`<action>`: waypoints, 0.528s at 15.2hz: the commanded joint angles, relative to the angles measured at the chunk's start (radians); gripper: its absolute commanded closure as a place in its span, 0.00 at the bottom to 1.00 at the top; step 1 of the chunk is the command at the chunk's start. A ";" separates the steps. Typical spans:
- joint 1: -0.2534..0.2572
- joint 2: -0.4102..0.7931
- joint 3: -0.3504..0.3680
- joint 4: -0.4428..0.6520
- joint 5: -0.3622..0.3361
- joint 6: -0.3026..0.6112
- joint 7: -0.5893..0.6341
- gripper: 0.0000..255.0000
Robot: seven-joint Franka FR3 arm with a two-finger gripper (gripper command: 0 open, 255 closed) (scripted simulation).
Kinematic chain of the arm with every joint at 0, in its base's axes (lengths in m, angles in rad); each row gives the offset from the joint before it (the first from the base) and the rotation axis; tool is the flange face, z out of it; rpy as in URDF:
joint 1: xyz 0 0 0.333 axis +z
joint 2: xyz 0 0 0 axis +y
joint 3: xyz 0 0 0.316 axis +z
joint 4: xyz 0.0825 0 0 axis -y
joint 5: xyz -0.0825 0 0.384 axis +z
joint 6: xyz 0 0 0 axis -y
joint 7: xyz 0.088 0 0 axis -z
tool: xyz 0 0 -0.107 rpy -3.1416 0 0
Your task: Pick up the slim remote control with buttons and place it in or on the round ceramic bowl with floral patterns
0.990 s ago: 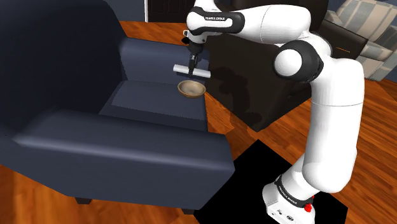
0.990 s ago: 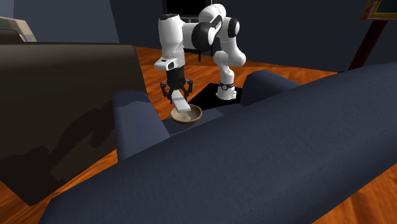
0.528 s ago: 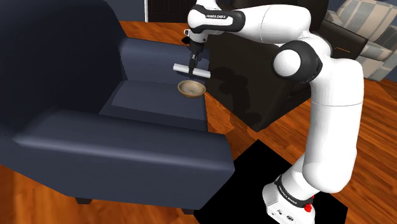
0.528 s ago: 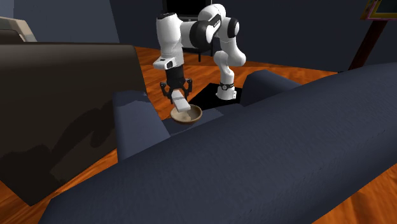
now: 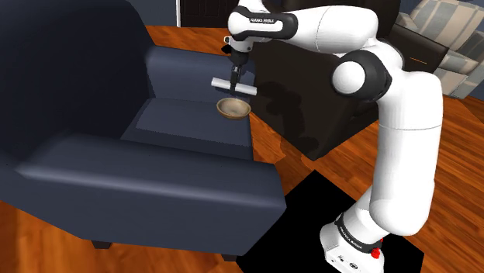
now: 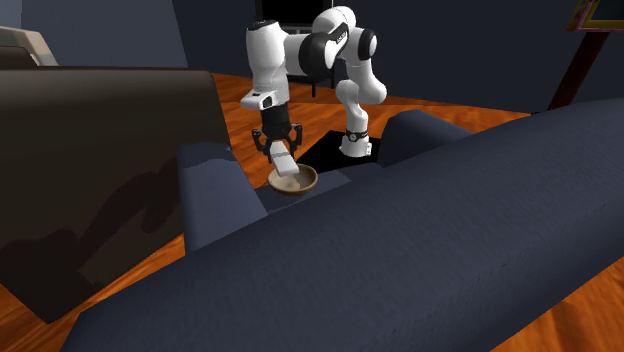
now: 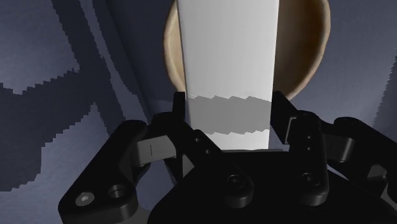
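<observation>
in the shoulder view, the dark blue armchair (image 5: pixel 85 101) lies left. the pale grey remote control (image 5: pixel 233 84) hangs level, clear above the tan bowl (image 5: pixel 233 108), which rests near the seat's right edge. the wrist view adds the grip detail: the end effector (image 7: pixel 230 111) clamps the remote control across its long edges, with the bowl's rim directly behind it.

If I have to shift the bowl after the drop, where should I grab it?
Take the bowl by its rim from straight above, one finger inside and one outside. It sits upright and open on the seat and looks too wide to span. The gripper is shut on the remote just above it, so release that first.
</observation>
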 commanded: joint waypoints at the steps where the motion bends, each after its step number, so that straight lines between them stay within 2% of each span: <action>1: -0.013 0.142 -0.013 0.050 -0.024 0.096 0.002 0.00; 2: 0.000 0.119 -0.011 -0.008 -0.026 0.132 0.011 0.00; 4: -0.028 0.166 -0.017 0.092 -0.021 0.078 -0.013 0.00; 5: -0.033 0.260 -0.010 0.292 -0.015 -0.029 0.005 0.00; 6: 0.018 0.082 -0.052 -0.053 -0.005 0.136 -0.013 0.00; 8: 0.021 0.072 -0.062 -0.003 -0.003 0.075 -0.013 0.00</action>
